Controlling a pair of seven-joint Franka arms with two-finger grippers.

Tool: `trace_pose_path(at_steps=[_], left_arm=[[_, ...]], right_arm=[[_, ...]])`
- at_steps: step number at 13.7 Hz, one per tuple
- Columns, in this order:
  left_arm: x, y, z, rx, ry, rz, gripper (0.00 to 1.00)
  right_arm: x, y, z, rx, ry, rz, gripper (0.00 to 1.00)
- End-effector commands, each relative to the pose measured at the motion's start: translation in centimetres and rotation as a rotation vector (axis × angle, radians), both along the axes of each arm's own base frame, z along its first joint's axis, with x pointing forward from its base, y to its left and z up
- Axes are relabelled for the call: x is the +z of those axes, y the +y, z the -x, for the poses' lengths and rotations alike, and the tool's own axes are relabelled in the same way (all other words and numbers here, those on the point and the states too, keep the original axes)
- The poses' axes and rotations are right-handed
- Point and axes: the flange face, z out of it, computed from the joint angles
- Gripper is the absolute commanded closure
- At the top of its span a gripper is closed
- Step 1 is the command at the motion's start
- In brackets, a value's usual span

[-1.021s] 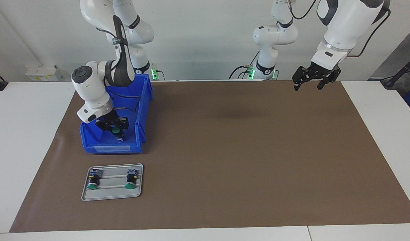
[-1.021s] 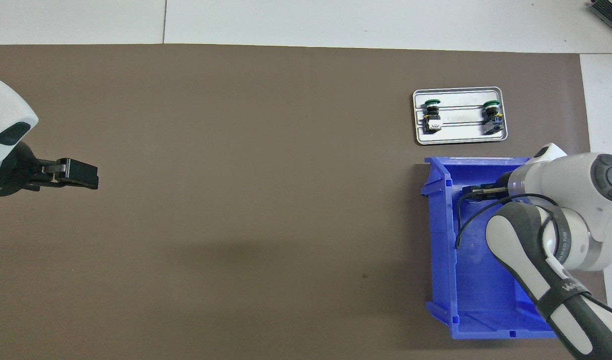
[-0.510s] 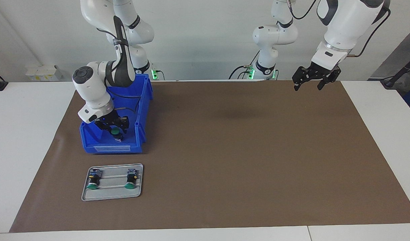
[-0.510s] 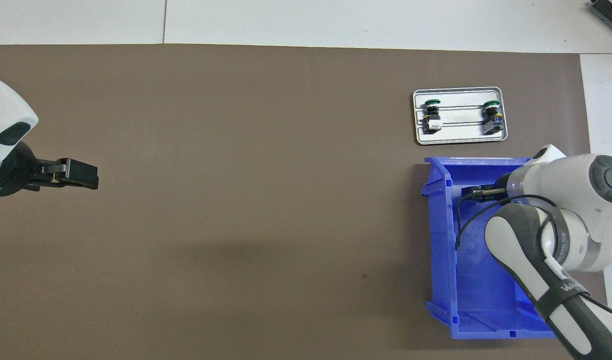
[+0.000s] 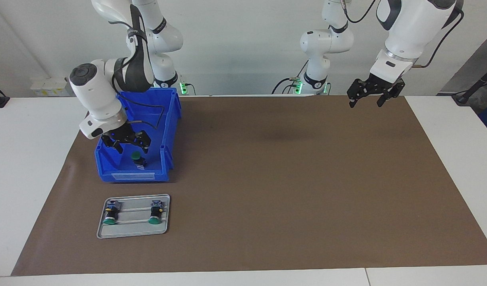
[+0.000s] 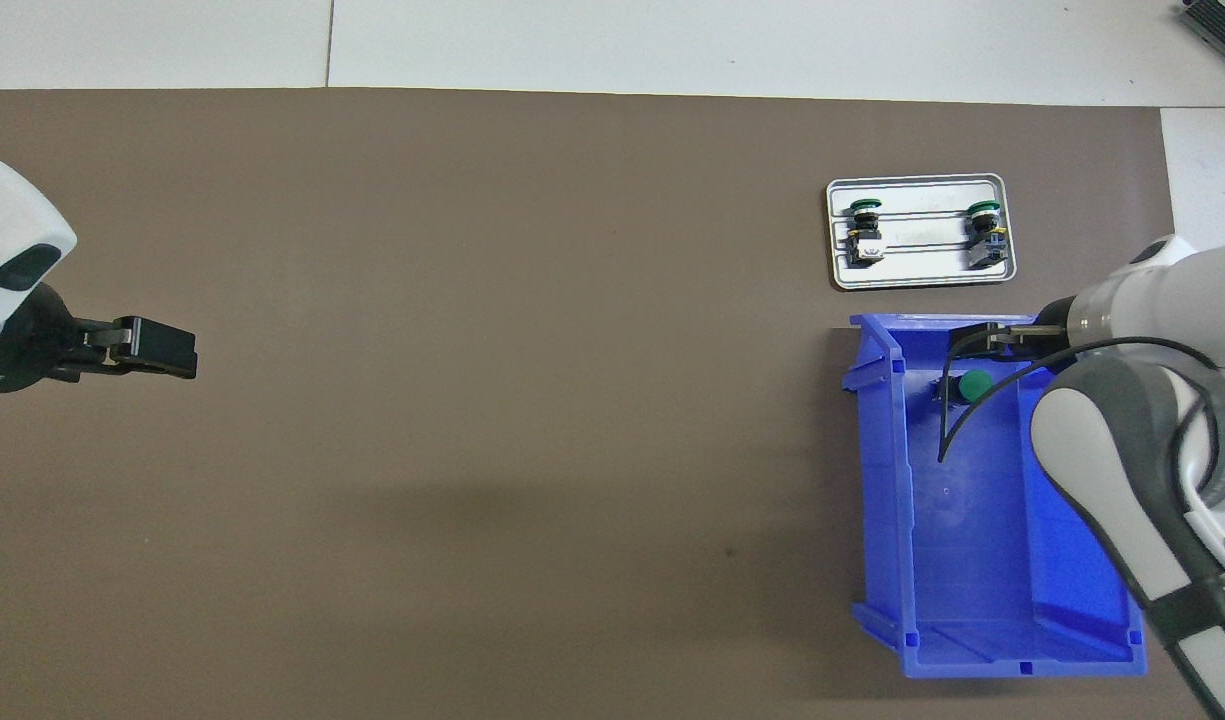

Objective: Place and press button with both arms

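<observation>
Right gripper point(image 5: 126, 143) hovering, fingers spread and empty, over the blue plastic bin point(image 5: 108, 169).
The small green-capped push-button point(image 5: 137, 157) is looking light and rigid; gripping its black body seems best. Left gripper point(image 5: 369, 96) is waiting, fingers open.

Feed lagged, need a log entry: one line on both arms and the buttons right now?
right pincer: open, over blue bin | button: in bin, unheld | tray: two buttons | left pincer: open, waiting over mat
</observation>
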Motion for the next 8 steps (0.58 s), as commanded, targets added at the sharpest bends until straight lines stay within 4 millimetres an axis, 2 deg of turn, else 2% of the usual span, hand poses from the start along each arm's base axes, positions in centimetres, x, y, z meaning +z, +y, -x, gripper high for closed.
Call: trace_pose_path(at_steps=[1,5,6,8], left_arm=[[0.0,0.4,0.8,0.001,-0.013,0.010,0.00],[0.0,0.4,0.8,0.001,-0.013,0.010,0.00],[0.0,0.4,0.8,0.001,-0.013,0.010,0.00],[0.0,0.4,0.8,0.001,-0.013,0.008,0.00]], right_arm=[[6.3,0.3,-0.8,-0.054,0.018,-0.001,0.00],[15.5,-1.5,-0.1,-0.071,0.037,0.000,0.00],[17.1,-1.9,0.3,-0.076,0.049,0.001,0.00],[18.9,-3.3,2.2,-0.086,0.067,0.020,0.00]])
